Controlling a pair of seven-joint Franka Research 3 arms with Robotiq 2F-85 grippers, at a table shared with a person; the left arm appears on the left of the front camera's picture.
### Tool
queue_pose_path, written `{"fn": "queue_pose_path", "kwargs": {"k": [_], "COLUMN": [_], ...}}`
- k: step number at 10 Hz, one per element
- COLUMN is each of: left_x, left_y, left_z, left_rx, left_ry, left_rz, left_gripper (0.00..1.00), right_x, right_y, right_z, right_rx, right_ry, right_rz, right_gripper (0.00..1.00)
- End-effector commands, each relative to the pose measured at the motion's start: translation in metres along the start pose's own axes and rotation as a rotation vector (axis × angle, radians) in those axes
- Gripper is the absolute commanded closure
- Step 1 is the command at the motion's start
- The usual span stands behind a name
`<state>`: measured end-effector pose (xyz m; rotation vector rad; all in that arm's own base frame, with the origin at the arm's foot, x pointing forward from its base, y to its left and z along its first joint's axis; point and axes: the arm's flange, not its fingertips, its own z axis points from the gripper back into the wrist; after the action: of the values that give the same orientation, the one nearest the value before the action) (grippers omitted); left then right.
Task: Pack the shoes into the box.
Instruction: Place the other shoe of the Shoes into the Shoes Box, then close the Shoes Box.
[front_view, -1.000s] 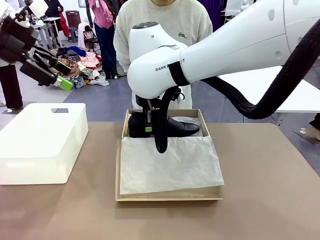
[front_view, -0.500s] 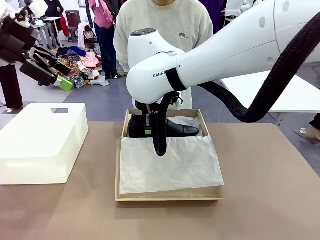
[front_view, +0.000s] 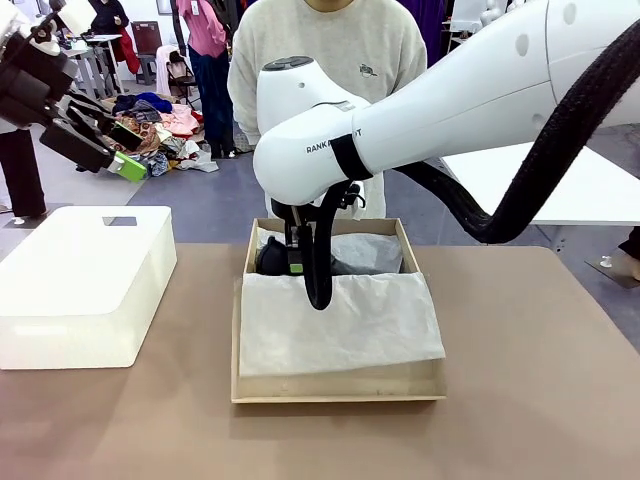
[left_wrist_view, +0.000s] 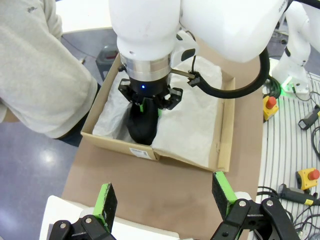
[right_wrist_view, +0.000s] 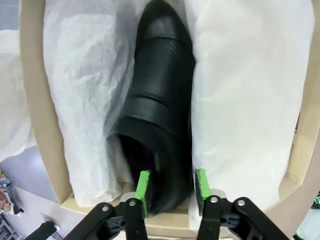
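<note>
Straddling the heel of the glossy black pointed leather shoe (right_wrist_view: 160, 100) lying in the tan cardboard box (right_wrist_view: 30, 100), my right pincer (right_wrist_view: 172, 180) stands part-open, unclamped.

Glossy black shoe (right_wrist_view: 161, 95), on its side, inside tissue-lined tan cardboard box (front_view: 335, 388)

1. Front view: fixed at 6 o'clock of the brown table (front_view: 540, 380), facing 12 o'clock, mid-range
2. Left wrist view: high near 10 o'clock, looking down across the tan cardboard shoebox (left_wrist_view: 117, 145), which the front view shares
3. Right wrist view: very close, straight down into that shoebox
</note>
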<state>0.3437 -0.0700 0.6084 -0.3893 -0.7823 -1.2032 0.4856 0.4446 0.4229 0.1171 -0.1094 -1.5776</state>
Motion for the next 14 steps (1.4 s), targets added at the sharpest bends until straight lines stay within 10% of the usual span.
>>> {"fn": "queue_pose_path", "kwargs": {"k": [1, 14], "left_x": [0.000, 0.000], "left_y": [0.000, 0.000], "left_z": [0.000, 0.000], "left_rx": [-0.010, -0.010], "left_ry": [-0.015, -0.015], "left_rz": [-0.009, -0.009], "left_gripper": [0.00, 0.00], "right_x": [0.006, 0.030], "right_y": [0.007, 0.011], "right_z": [0.025, 0.066], "right_rx": [0.005, 0.018], "right_ry": [0.006, 0.031], "right_rz": [-0.020, 0.129], "right_gripper": [0.00, 0.00]}}
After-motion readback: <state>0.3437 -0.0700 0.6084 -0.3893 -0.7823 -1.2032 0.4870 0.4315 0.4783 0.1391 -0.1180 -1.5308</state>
